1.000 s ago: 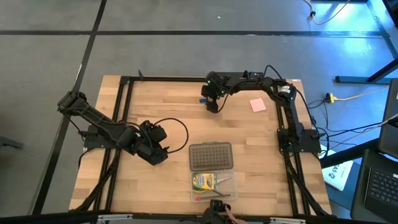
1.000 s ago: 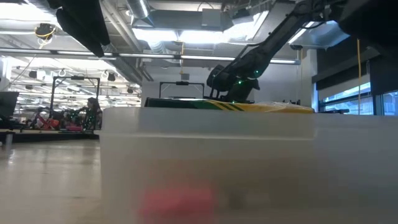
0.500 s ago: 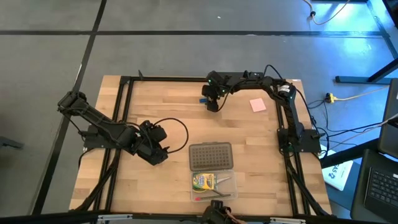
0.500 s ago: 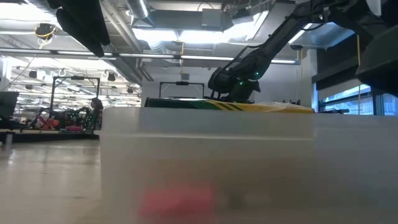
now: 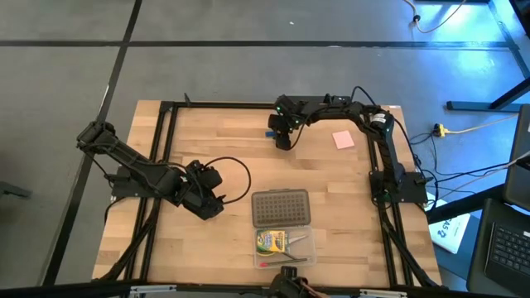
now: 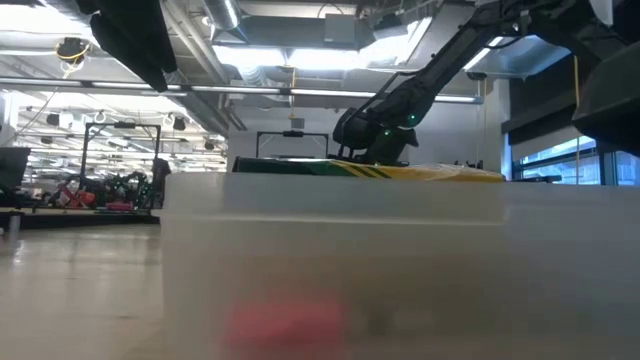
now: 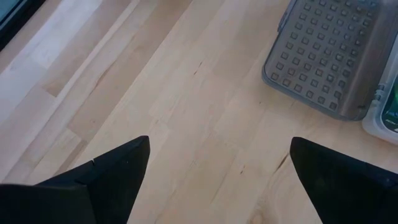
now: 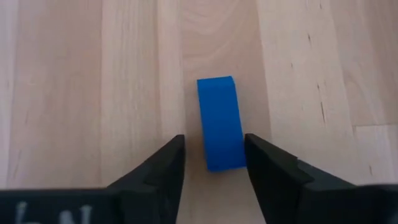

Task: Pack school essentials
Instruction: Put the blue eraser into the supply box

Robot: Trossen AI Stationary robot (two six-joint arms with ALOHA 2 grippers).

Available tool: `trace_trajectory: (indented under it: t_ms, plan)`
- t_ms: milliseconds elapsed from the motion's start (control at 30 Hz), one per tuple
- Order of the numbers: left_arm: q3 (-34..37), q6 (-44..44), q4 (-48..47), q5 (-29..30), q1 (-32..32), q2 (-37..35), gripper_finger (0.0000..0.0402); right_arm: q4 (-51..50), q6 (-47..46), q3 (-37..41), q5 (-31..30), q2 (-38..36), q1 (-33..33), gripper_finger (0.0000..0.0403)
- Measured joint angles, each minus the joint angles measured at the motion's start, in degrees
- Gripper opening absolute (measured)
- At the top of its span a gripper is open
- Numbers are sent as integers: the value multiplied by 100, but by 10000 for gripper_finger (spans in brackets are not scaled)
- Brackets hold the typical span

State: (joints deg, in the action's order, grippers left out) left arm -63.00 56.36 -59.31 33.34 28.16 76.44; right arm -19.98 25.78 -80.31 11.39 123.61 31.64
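Right wrist view: right gripper [image 8: 213,163] — fingers either side of the blue eraser [image 8: 220,123], one touching, not yet clamped.
Eraser position: tabletop, beyond the grey dotted lid [image 5: 281,208].
Left gripper [image 7: 217,180]: spread wide — empty, beside that lid.

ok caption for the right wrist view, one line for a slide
Right gripper straddling the blue eraser on the wooden table, fingers either side.

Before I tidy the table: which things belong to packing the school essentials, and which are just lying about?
For the job:
- blue eraser, between the right gripper fingers
- pink pad
- crayon box
- clear case, lid

Lying about:
- nothing
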Motion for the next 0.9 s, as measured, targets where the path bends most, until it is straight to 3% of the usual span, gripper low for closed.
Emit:
trace_trajectory:
  t_ms: [367,900]
  plan:
    - [0,0,0,1,0,0,383,12,-2,0,-26,2,0,84]
    - [0,0,6,2,-2,0,383,-894,-123,-592,-190,-87,-35,76]
